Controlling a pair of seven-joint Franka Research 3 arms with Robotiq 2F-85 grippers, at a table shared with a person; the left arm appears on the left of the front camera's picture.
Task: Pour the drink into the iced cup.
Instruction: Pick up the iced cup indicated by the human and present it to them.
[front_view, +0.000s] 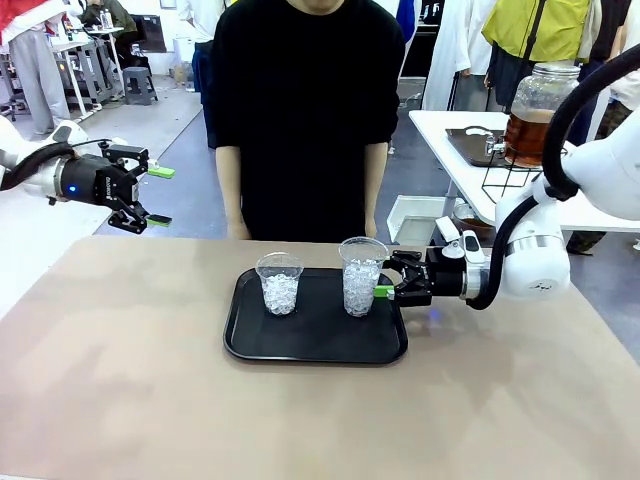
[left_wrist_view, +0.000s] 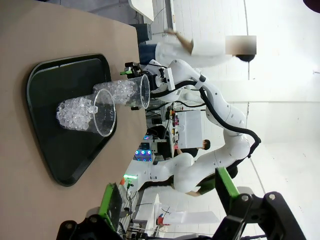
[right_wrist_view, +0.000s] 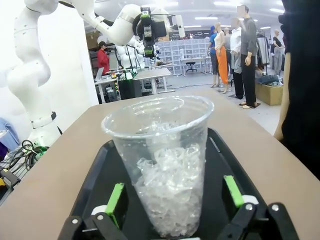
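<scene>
The right jaws stand wide open around a clear plastic cup of ice (right_wrist_view: 165, 165). One green pad (right_wrist_view: 116, 199) sits on each side of its lower wall. As far as we can see, neither presses on it, so nothing is gripped yet. We judge they are set low on the cup so that closing would take it near its base and keep it upright.

That cup stands toward the right end of a black plastic tray (front_view: 250, 345), the side nearest the right arm, which reaches in level over the desk. A second clear plastic cup of ice (front_view: 279, 284) stands to its left on the same tray, near it but apart.

The left jaws are also fully spread and hold nothing. They hang in the air above the left end of the tan desk (front_view: 120, 380), well apart from the tray, which we read as waiting.

The amber-brown drink (front_view: 525, 135) is in a large lidded glass jar (front_view: 548, 85) on a white table (front_view: 430, 125) behind the desk to the right. It is well apart from both cups, and neither cup shows any liquid. A person in a black top (front_view: 305, 110) stands at the far edge of the desk, behind the tray.
</scene>
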